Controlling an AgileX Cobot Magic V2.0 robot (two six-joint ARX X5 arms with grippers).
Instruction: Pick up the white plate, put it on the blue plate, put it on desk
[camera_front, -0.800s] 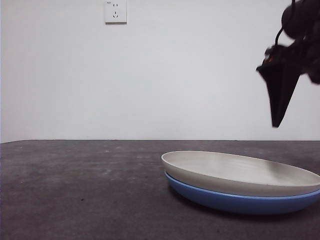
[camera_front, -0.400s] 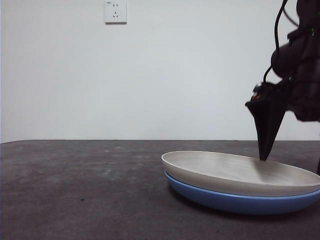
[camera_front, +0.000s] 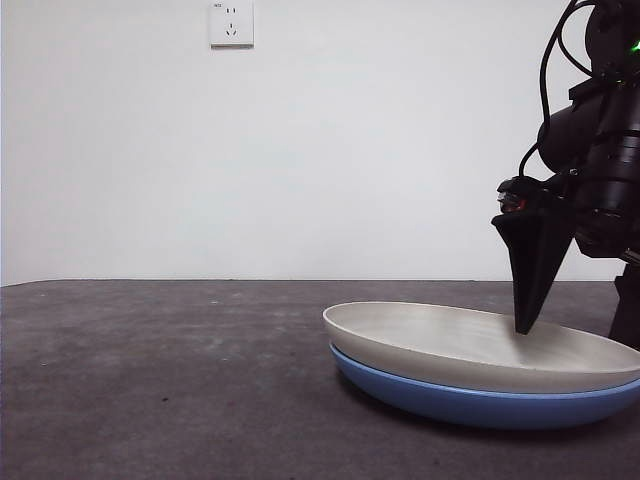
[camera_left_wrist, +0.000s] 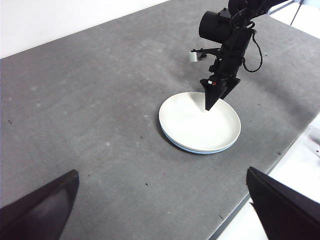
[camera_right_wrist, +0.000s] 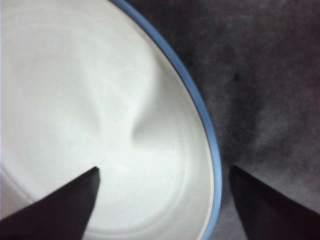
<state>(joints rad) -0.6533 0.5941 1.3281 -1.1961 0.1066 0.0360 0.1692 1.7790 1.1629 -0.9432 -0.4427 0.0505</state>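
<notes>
The white plate (camera_front: 480, 345) already sits nested on the blue plate (camera_front: 470, 402), so the stacking step looks done; what seems left is to lift the white plate off again and set it on the desk (camera_front: 160, 380). In the front view the stack lies at about 4 o'clock of the frame, and in the left wrist view a little past centre toward 3 o'clock.

The right gripper (camera_right_wrist: 162, 175) is low over the stack with its jaws spread wide and holding nothing. One jaw is over the white plate's inner slope and the other outside the rim above the desk, so the two rims lie between them. This looks like a setup for a rim pinch that is not yet closed.

The left gripper (camera_left_wrist: 162, 200) waits high above the desk, jaws wide apart and empty.

Only a thin edge of the blue plate shows under the white one. Whether the inner jaw tip touches the plate cannot be told. In the front view the stack's far side is cut off by the frame edge and the arm.
</notes>
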